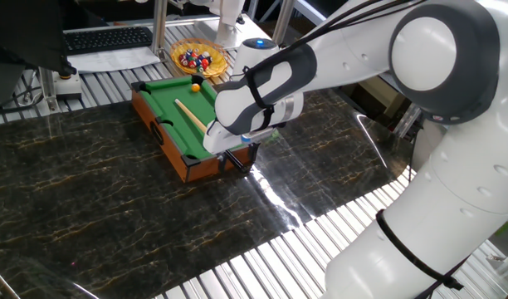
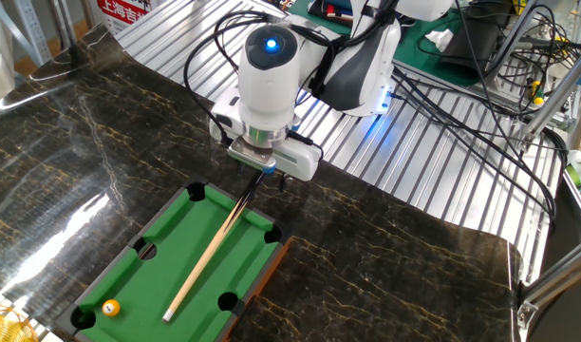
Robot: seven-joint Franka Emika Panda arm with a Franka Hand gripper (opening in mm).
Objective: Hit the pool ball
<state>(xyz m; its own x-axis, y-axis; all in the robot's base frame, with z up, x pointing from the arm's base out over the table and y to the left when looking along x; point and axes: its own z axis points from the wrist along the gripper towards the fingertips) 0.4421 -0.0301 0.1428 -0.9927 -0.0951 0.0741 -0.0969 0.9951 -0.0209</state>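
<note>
A small green pool table point(image 1: 165, 137) point(image 2: 174, 249) with a wooden frame stands on the dark marble top. The pool ball point(image 1: 196, 86) point(image 2: 111, 307), tiny and orange, lies near the table's end away from the arm. A wooden cue stick point(image 1: 191, 114) point(image 2: 207, 259) lies lengthwise on the felt, with its tip short of the ball and to one side of it. Its back end rises over the near rail into my gripper point(image 1: 232, 155) point(image 2: 269, 172). The gripper hangs over that end of the table and is wide open. The hand mostly hides the fingers.
A yellow bowl point(image 1: 186, 46) of multicoloured small balls stands just beyond the pool table's far end; its edge shows in the other fixed view point(image 2: 2, 324). A keyboard point(image 1: 107, 37) lies behind it. Cables point(image 2: 461, 114) run over the ribbed metal surface.
</note>
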